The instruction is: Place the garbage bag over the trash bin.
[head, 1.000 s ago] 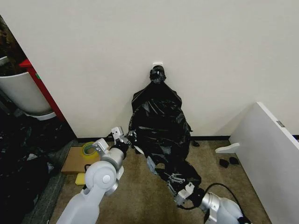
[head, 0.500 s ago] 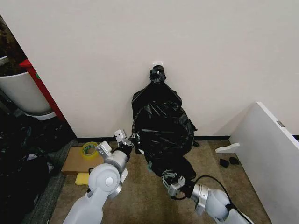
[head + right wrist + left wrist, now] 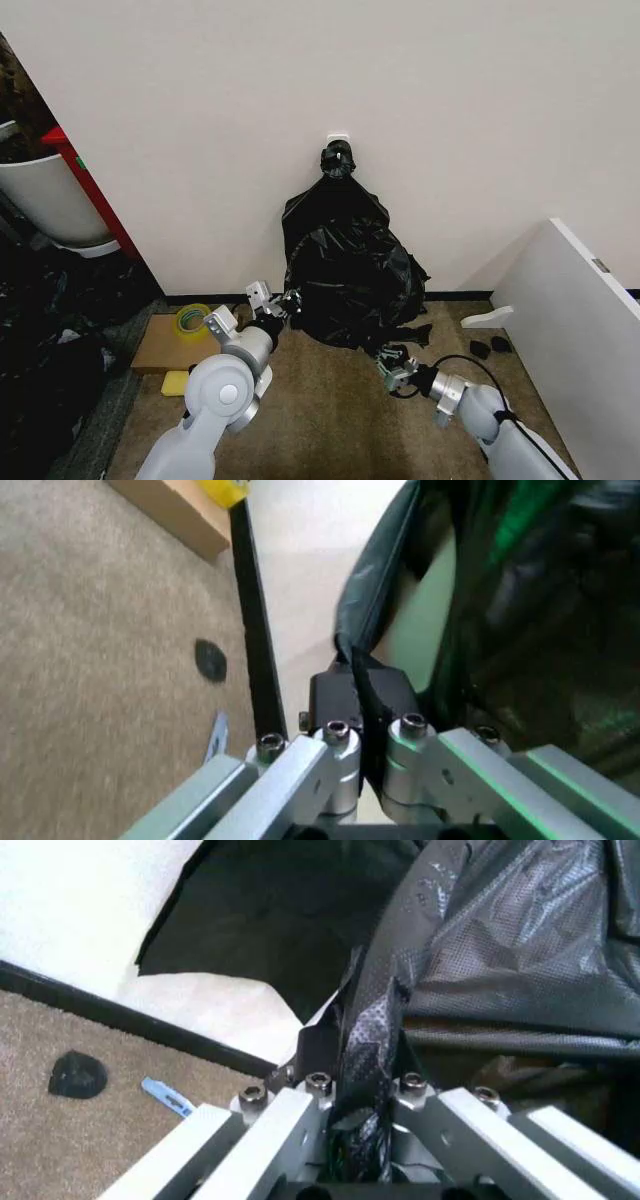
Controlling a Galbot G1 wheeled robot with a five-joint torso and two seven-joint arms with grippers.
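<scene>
The garbage bag [image 3: 348, 275], black, glossy and crinkled, is bunched in a mound against the wall. The trash bin is hidden beneath it in the head view. My left gripper [image 3: 286, 300] is at the mound's left lower edge, shut on a strip of the bag [image 3: 368, 1036]. My right gripper [image 3: 394, 364] is low at the front right, shut on the bag's hem [image 3: 372, 622]. Inside that fold, the right wrist view shows a pale cream-green surface [image 3: 428, 626], perhaps the bin's side.
A flat black bundle with a knotted top [image 3: 338, 161] hangs on the wall above the bag. A cardboard box [image 3: 165, 345] with a tape roll [image 3: 190, 318] lies to the left. A white tub [image 3: 45, 205] stands far left, a white board [image 3: 580, 330] at the right.
My right gripper has swung from the near front toward the right and the wall, drawing the hem with it. The bag's trailing front part has gathered into the mound. The left gripper barely shifted.
</scene>
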